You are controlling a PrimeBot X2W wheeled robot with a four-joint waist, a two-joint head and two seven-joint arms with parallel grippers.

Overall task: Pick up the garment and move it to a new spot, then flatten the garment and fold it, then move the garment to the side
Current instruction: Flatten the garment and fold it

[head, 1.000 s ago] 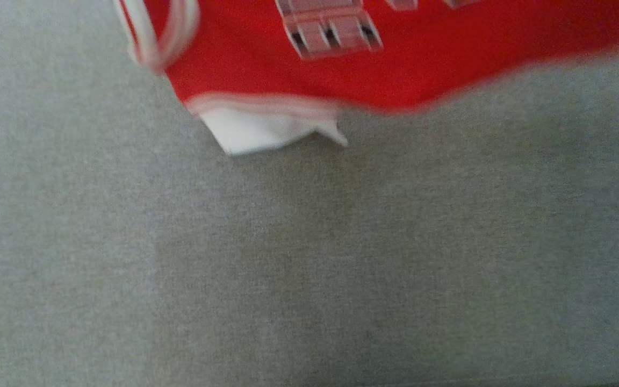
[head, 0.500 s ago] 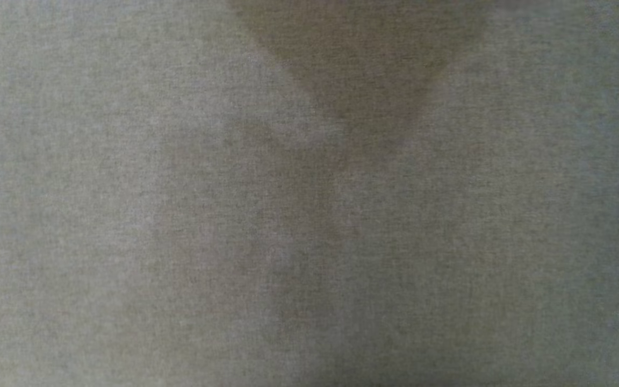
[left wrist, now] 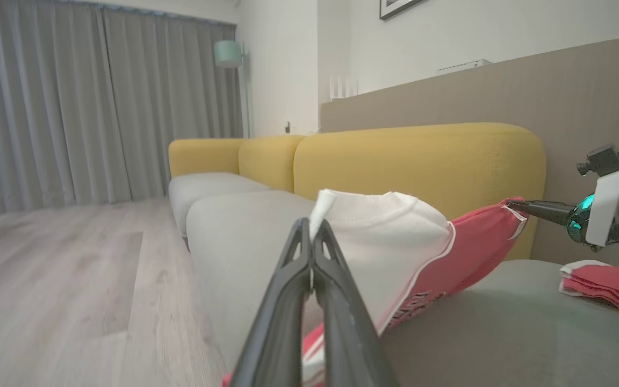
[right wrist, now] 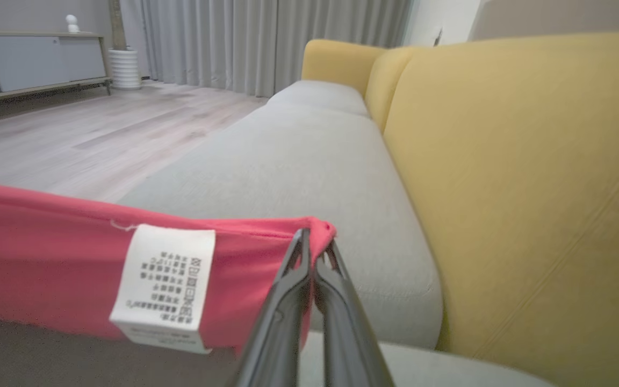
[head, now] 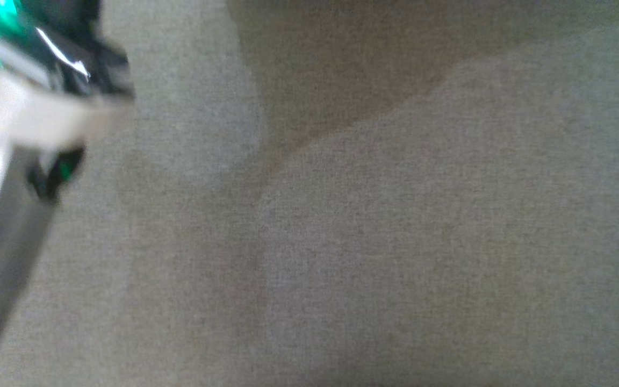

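the left gripper (left wrist: 311, 236) is pinched tight on the white edge of the shirt (left wrist: 395, 242); the right gripper (right wrist: 315, 244) is clamped on its red corner beside the label (right wrist: 164, 285). the shirt hangs stretched between the 2, over the grey sofa seat (right wrist: 299, 150).

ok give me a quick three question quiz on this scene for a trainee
1. True or false: the left fingers and right fingers are both shut on the garment.
2. The sofa backrest is: A grey, B yellow, C blue.
3. Fill in: the white care label hangs near the ___ fingers.
Key: 1 true; 2 B; 3 right.
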